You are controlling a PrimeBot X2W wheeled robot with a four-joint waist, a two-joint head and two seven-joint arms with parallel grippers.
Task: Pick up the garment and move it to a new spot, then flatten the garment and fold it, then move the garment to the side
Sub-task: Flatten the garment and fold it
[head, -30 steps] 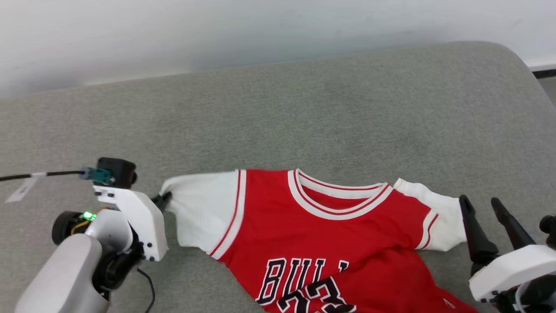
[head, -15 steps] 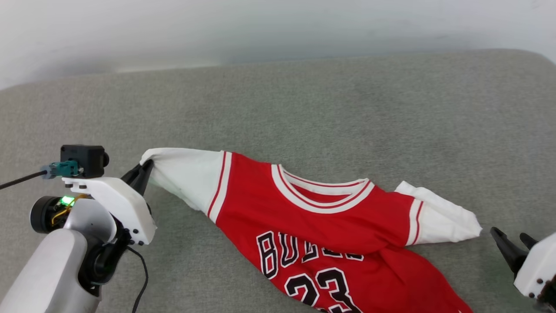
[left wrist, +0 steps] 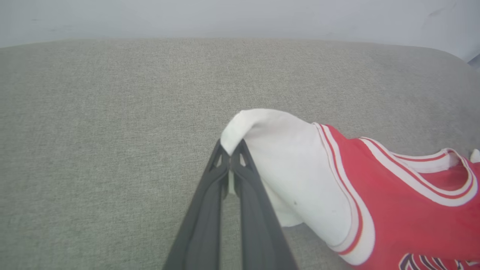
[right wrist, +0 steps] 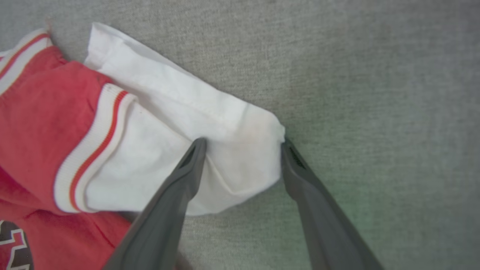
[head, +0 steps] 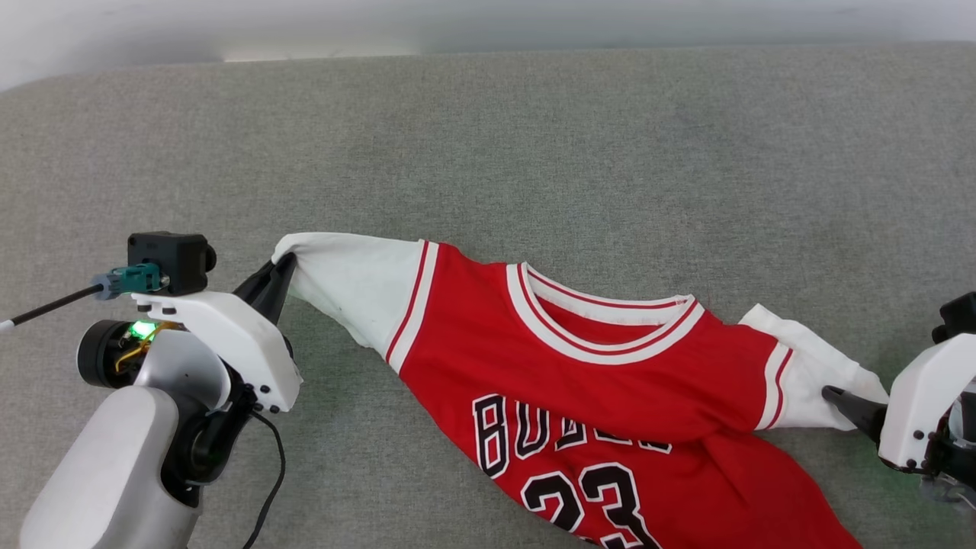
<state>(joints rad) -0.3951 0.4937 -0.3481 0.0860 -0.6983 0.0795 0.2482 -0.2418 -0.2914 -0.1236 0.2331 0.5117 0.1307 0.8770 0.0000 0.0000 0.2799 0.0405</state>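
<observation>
One grey fabric-covered table [head: 534, 137] is draped with the rumpled red jersey shirt with white short sleeves [head: 610, 389]; one sleeve tip [left wrist: 243, 125] is pinched by the clenched left tool [left wrist: 229, 154], the other straddled by the released right tool [right wrist: 242, 144], so a shallow bite could be pulled off

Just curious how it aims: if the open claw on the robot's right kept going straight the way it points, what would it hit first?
The white sleeve of the garment, which lies between the right gripper's open fingers; whether the tips touch it yet I can't tell.
</observation>
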